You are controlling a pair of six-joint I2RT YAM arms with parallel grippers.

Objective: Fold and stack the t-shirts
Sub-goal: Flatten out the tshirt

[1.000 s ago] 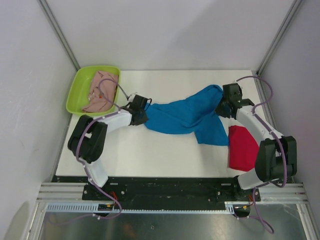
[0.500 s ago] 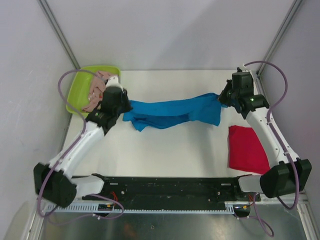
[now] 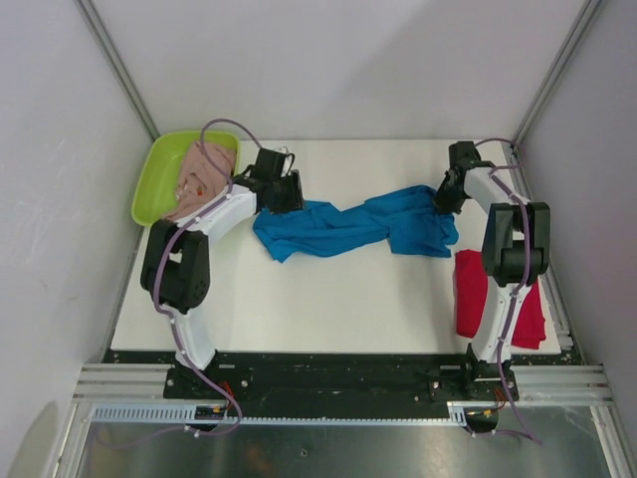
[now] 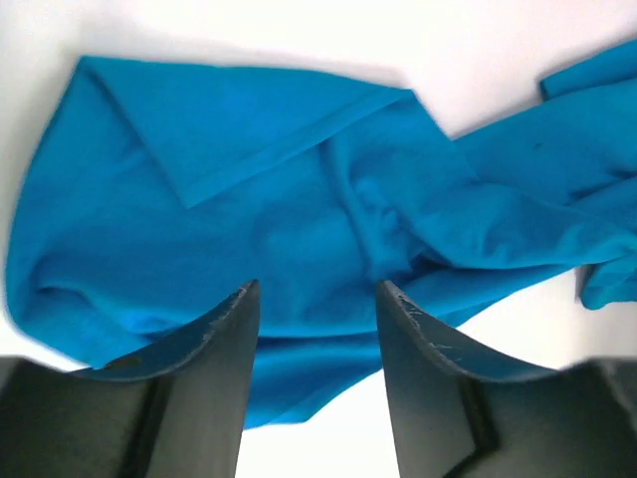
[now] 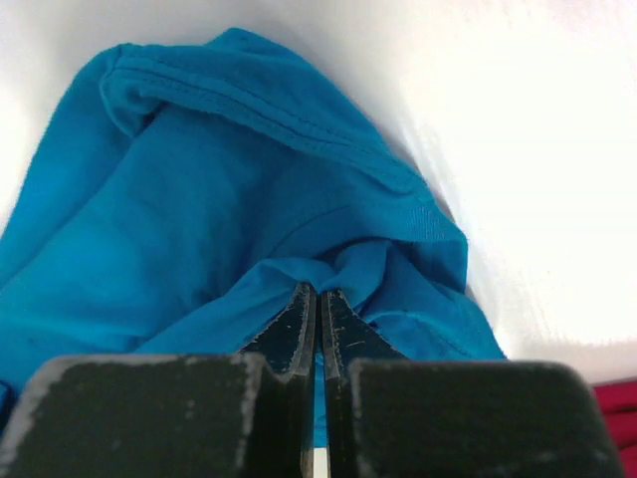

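Note:
The bright blue t-shirt point(image 3: 343, 227) lies crumpled in a long band across the middle of the white table. My left gripper point(image 3: 287, 193) hovers at its left end, open, and the left wrist view has blue cloth point(image 4: 299, 199) below the spread fingers with nothing between them point(image 4: 318, 291). At the shirt's right end my right gripper point(image 3: 444, 195) is shut on a pinched fold of blue cloth point(image 5: 249, 199), the jaws point(image 5: 318, 293) pressed together. The red t-shirt point(image 3: 472, 291) lies folded at the right edge, partly under the right arm. The pale pink t-shirt point(image 3: 199, 179) sits bunched in the tray.
A lime-green tray point(image 3: 149, 191) stands at the far left corner of the table. White enclosure walls with metal posts close in the back and both sides. The right arm point(image 3: 513, 249) stands over the red shirt.
The left gripper has opened and let go of the blue shirt, which was stretched between both grippers. The shirt now lies slack on the table; the right gripper has lowered and still pinches its right end.

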